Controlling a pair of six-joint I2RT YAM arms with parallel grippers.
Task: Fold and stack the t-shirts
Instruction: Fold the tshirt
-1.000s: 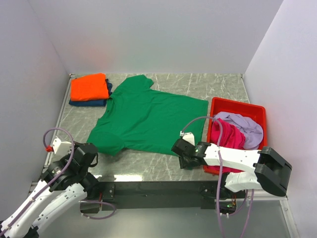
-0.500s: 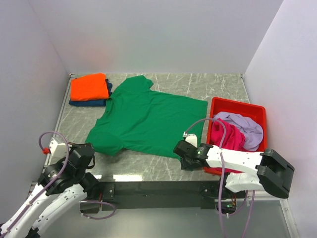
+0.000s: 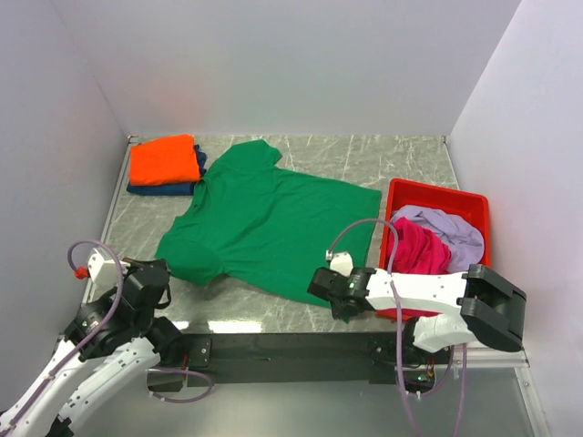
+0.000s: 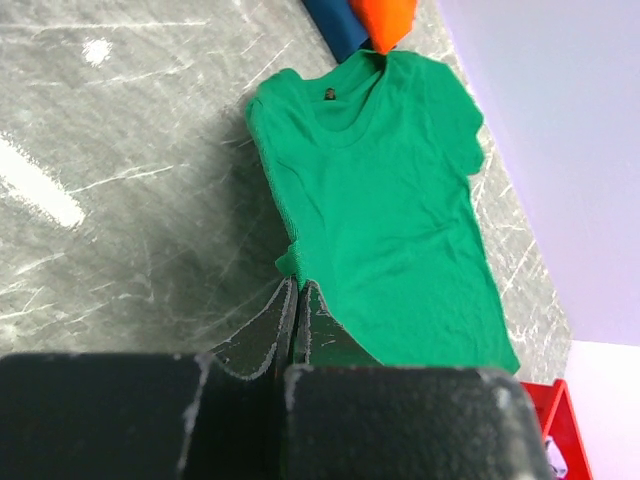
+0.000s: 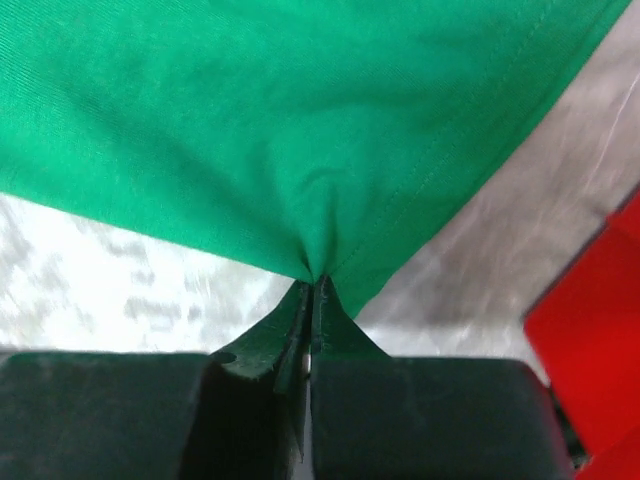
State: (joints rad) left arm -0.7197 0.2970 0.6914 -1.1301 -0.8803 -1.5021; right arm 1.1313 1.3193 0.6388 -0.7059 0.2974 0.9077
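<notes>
Right tool is clenched on the near hem of the bright green cloth t-shirt, spread flat on the grey marbled desk. Left tool, clenched on the raised sleeve, should keep hold of it as both lift together.

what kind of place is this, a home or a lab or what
Most likely a robot lab test cell, not a home: plain white walls box in a marble-patterned table, the left arm and right arm are bolted at its near edge, and a green t-shirt lies spread beside a red bin.
</notes>
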